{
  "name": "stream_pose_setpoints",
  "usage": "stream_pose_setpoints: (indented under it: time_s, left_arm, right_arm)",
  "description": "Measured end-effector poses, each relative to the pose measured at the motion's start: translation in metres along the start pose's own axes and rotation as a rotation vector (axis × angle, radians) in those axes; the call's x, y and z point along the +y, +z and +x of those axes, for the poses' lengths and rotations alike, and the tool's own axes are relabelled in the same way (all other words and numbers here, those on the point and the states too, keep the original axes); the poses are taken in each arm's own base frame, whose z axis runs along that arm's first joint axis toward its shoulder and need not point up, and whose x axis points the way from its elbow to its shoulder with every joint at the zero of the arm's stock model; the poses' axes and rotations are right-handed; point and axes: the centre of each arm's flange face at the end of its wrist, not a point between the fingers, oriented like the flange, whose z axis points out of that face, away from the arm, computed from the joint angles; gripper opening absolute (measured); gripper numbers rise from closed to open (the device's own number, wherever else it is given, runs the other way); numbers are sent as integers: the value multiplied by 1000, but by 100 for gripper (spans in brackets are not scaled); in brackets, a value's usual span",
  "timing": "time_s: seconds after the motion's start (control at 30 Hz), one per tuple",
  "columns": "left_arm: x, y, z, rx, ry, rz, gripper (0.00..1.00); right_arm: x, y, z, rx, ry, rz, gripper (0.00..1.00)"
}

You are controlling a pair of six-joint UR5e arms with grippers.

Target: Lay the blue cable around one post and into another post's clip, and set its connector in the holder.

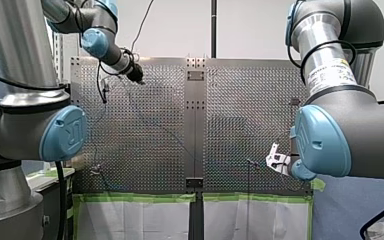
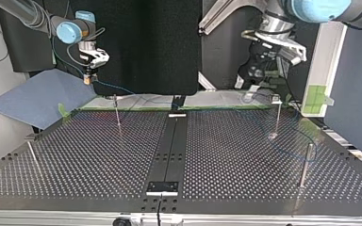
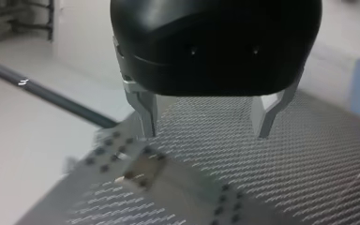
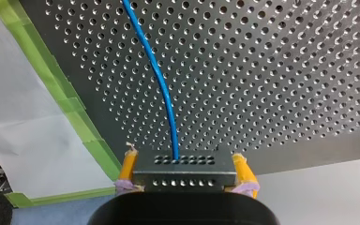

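Only its wrist view shows my right gripper (image 4: 184, 155) pinching the connector (image 4: 185, 174) of the blue cable (image 4: 161, 89); my left gripper (image 3: 206, 132) gapes empty.

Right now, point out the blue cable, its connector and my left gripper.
blue cable (image 4: 162, 83), right wrist view, middle of its visible run.
connector (image 4: 183, 174), right wrist view, front face.
left gripper (image 3: 205, 132), left wrist view, gap between its fingertips.

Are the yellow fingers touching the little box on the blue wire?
Touching. The right wrist view shows my right gripper's yellow pads pressed against both sides of the connector.
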Motion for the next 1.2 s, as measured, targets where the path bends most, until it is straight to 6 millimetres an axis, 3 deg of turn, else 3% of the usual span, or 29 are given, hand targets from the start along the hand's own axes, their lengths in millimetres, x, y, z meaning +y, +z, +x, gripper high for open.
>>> stream_pose_setpoints:
  time_s: [0.63,1.2]
  left_arm:
    - [1,17,126,164,-25,-30,100]
    - [-28,37,187,193,8,33,100]
  right_arm:
    - [0,0,0,0,1,-2,0]
    - [8,-1,0,-5,-19,-41,0]
